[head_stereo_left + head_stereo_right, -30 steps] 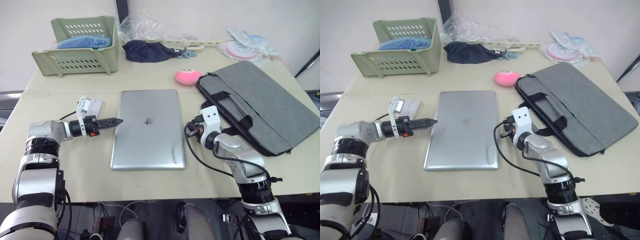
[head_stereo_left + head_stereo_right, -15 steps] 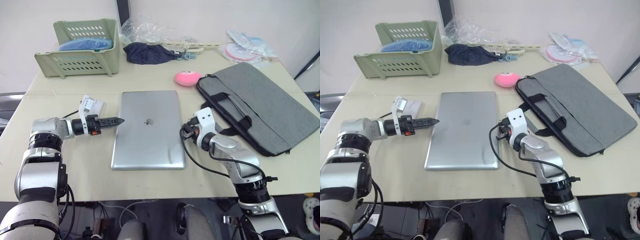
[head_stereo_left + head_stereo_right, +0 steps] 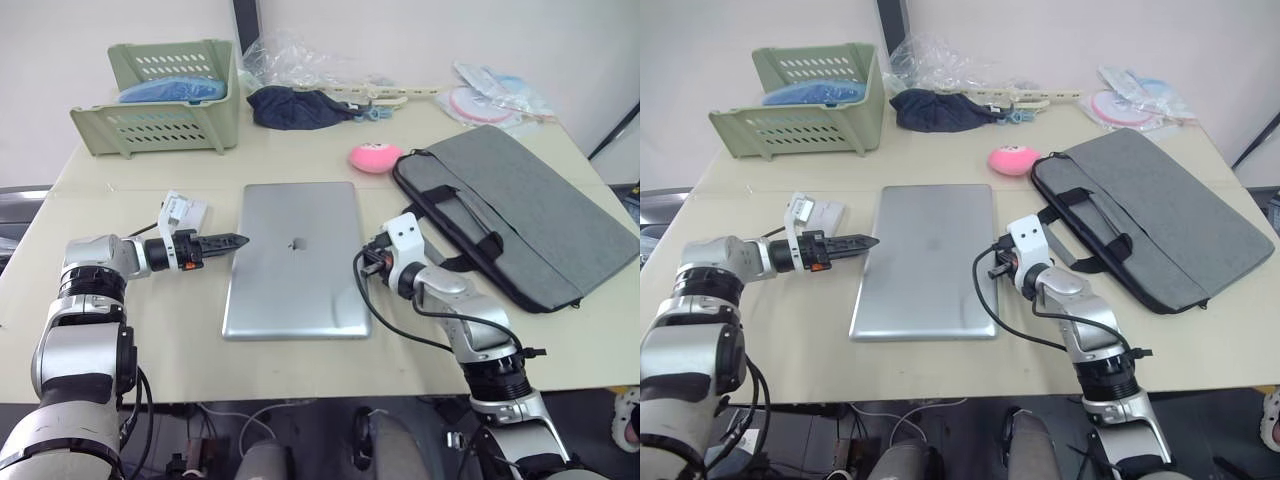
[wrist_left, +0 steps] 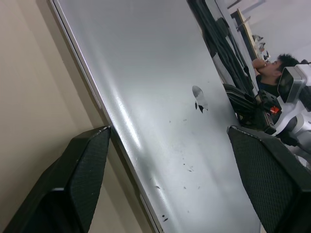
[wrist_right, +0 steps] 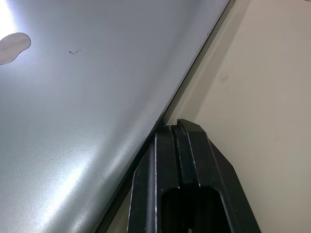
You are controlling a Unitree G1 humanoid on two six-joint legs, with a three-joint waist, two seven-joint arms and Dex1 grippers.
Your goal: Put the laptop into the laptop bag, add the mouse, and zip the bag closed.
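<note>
The laptop (image 3: 296, 258) lies closed and flat at the middle of the table (image 3: 300, 150), lid up with its small dark logo showing. From the laptop, the laptop bag (image 3: 525, 210) lies at about 2 o'clock, flat on the table with its black handles turned toward the laptop, near it but apart. The pink round plush (image 3: 376, 155) sits at about 1 o'clock, just beside the bag's far corner. The left gripper (image 3: 228, 241) comes in from 9 o'clock at the laptop's left edge; in the left wrist view its two fingers (image 4: 80, 170) stand spread wide, one on the table side of the edge and the other over the lid, grasping nothing. The right gripper (image 3: 1002, 264) sits at 3 o'clock, at the laptop's right edge; in the right wrist view its fingers (image 5: 177, 160) are pressed together with nothing between them (tips just at the rim of the lid, on the table side). Far off at 11 o'clock stands a green basket (image 3: 160, 95), and at 12 o'clock a dark navy cloth bundle (image 3: 295, 103) near crumpled clear plastic (image 3: 300, 60).
</note>
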